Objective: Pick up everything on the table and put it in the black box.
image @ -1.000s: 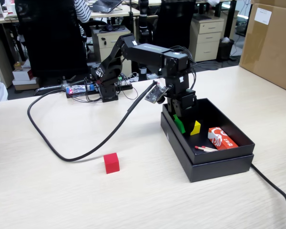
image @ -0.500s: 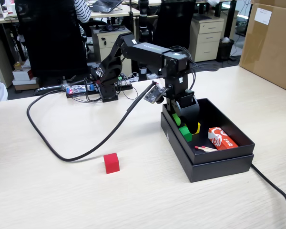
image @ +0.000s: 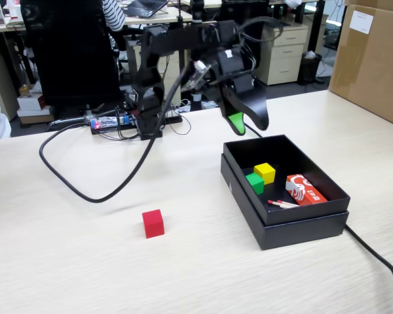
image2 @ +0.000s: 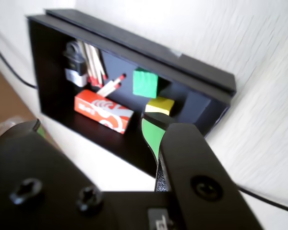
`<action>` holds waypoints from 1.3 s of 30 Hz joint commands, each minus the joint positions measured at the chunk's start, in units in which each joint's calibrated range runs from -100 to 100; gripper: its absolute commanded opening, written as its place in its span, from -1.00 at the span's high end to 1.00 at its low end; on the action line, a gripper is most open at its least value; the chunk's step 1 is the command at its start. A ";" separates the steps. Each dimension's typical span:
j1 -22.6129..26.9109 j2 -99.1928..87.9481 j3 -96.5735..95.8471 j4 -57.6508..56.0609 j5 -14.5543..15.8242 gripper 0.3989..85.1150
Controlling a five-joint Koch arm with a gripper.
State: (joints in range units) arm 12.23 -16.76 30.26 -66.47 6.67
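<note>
The worktop [image: 85,261] is a wide pale beige wood-grain surface that fills most of the fixed view. At that view's right edge stands a big brown cardboard carton [image: 373,59]. The black arm [image: 157,59] rises from its base at the far side of the worktop and reaches toward the right, with a thick black cable [image: 85,190] looping across the wood beneath it.

The black box [image: 301,226] sits on the worktop to the right of centre in the fixed view, open side up, its stepped double rim visible. The tool [image: 249,122] hangs in the air above the box's far-left corner, touching nothing; its jaws stand apart and empty, one with a green inner pad showing in both views.

Inside the box, a red-and-white printed packet [image: 305,189] lies near the right wall in the fixed view. The yellow cube [image: 264,173] and the green cube [image: 255,183] rest on the box floor just beside each other, the green one nearer the left wall and nearer the camera. A thin stick [image: 283,204] with a red tip lies in front of the packet. In the wrist view the same contents show, with more such sticks bunched at the far end of the box.

The red cube [image: 153,223] sits alone on the bare worktop, well apart from the box, to its left in the fixed view.
</note>
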 commanded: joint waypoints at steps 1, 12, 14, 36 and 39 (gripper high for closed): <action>-1.86 -11.18 -0.34 -0.09 -2.69 -0.04; -10.79 -29.54 -17.66 0.86 -8.30 -0.11; -11.72 -31.72 -21.92 0.86 -8.74 -0.15; -14.95 -32.29 -31.80 1.81 -8.84 -0.16; -16.12 -26.55 -27.63 2.41 -9.38 -0.16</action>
State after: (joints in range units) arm -2.95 -45.63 -4.70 -66.16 -2.03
